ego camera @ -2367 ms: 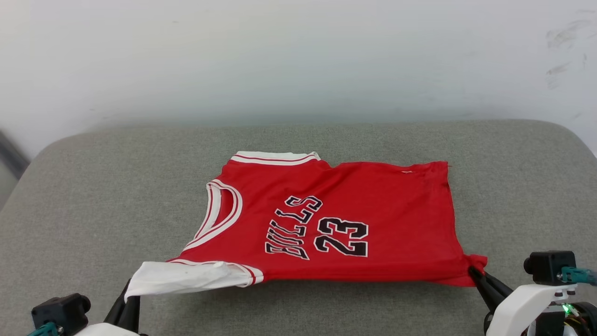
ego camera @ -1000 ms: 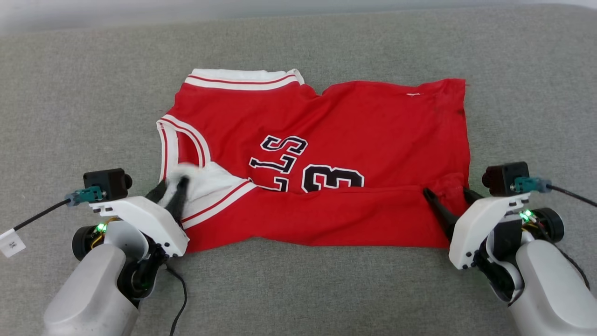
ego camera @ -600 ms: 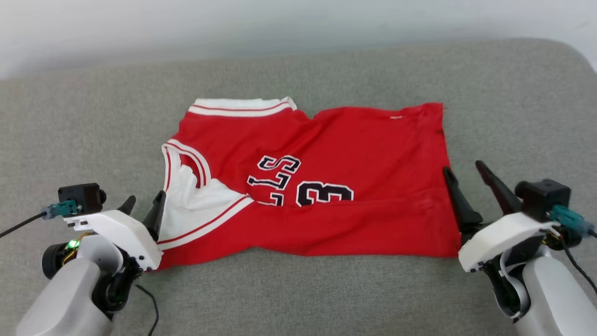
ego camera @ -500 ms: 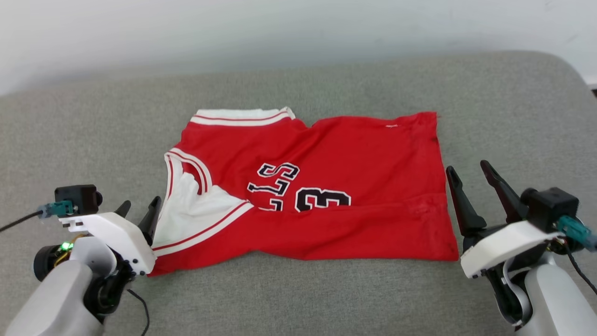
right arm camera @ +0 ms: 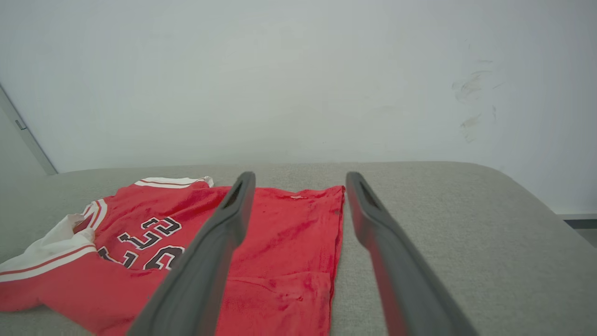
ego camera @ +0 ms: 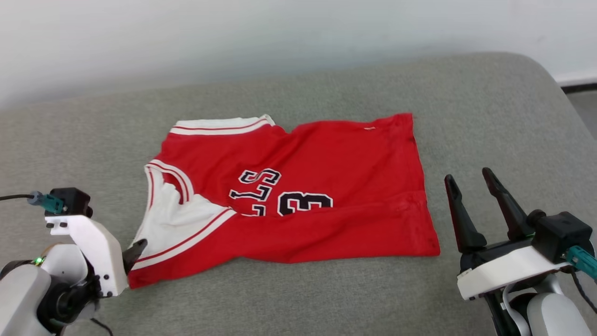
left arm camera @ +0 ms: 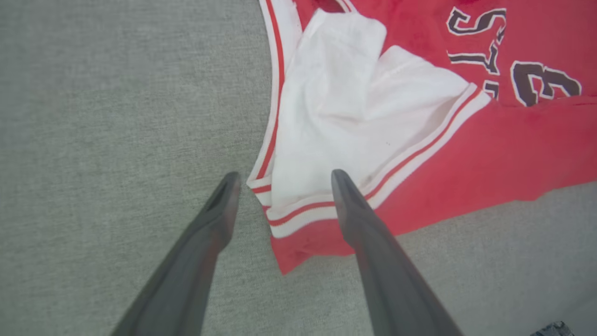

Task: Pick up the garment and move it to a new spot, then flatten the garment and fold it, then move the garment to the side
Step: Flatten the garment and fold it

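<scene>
The garment [ego camera: 326, 186] lies on the grey cushion [ego camera: 489, 116], red with black white-outlined lettering. Its near edge is folded up over the lower part of the print, and a white sleeve [ego camera: 177, 219] lies tucked in at the left. My left gripper [left arm camera: 284, 176] is open just above the garment's near-left corner, one finger over the striped hem and the other over bare cushion. My right gripper [ego camera: 468, 176] stands open to the right of the garment's right edge, apart from the cloth, with nothing between its fingers.
A pale wall [ego camera: 280, 37] rises behind the cushion. The cushion's rounded right corner drops to a dark baseboard and floor [ego camera: 578, 86]. Bare grey fabric surrounds the garment on all sides.
My left gripper has opened off the white sleeve and pulled back toward me. My right gripper has drawn away to the right of the cloth. The head camera has shifted.
</scene>
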